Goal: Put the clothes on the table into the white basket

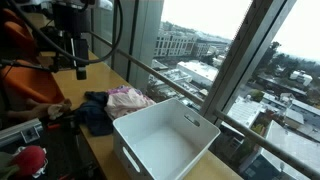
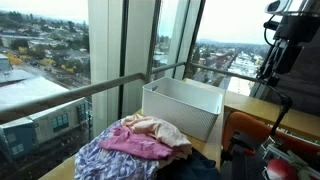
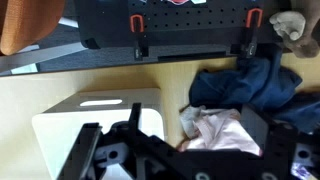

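A pile of clothes lies on the wooden table: a pink piece (image 1: 128, 98) on top and dark blue fabric (image 1: 97, 112) beside it. It also shows in an exterior view (image 2: 140, 145) and in the wrist view (image 3: 240, 90). The white basket (image 1: 165, 145) stands empty right next to the pile, by the window, and shows in an exterior view (image 2: 185, 105) and the wrist view (image 3: 95, 120). My gripper (image 1: 80, 65) hangs high above the table, well apart from the clothes. It also shows in an exterior view (image 2: 272, 68). In the wrist view the gripper (image 3: 185, 160) is open and empty.
Large windows with a metal rail (image 1: 170, 80) run along the table's far edge. An orange chair (image 1: 20, 45) and a black pegboard (image 3: 180, 30) with clutter stand on the other side. A red object (image 1: 30, 158) lies on the pegboard.
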